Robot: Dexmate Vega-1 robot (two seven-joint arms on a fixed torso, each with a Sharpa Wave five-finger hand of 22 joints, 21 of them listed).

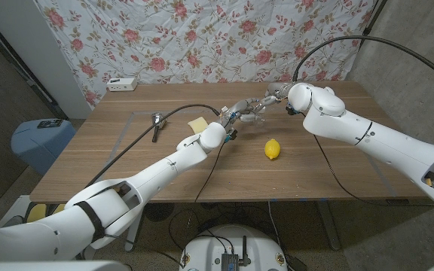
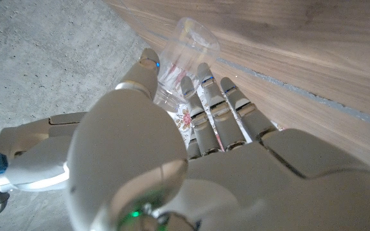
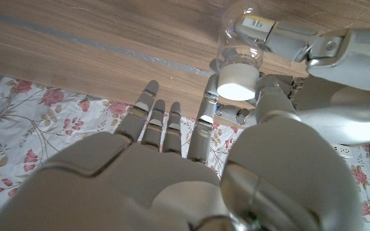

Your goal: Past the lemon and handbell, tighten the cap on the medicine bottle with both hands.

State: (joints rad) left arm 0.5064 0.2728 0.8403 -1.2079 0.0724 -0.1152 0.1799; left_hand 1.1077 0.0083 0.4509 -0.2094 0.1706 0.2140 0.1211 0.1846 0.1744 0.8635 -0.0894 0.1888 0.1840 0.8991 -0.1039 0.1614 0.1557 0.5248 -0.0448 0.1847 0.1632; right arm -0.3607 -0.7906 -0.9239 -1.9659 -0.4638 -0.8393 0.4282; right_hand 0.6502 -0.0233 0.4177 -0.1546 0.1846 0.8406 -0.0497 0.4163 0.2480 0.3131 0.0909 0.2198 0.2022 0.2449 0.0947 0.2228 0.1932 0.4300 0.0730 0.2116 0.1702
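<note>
Both hands meet near the centre of the head view, slightly above the middle. Left hand point(image 1: 215, 134) grips the clear medicine bottle point(image 2: 184, 46), its fingers point(image 2: 212, 106) and thumb wrapped round the transparent body in the left wrist view. Right hand point(image 1: 256, 105) is about to pinch the white cap point(image 3: 235, 86) between thumb and a finger point(image 3: 205, 122), the other fingers spread apart. Just right of centre lies the lemon point(image 1: 273, 149), near the left hand on the wooden table point(image 1: 330, 169). Toward the left of the table lies the handbell point(image 1: 157, 123), well apart from both hands. At the upper left, on the table's far edge, sits a white box point(image 1: 122, 84).
</note>
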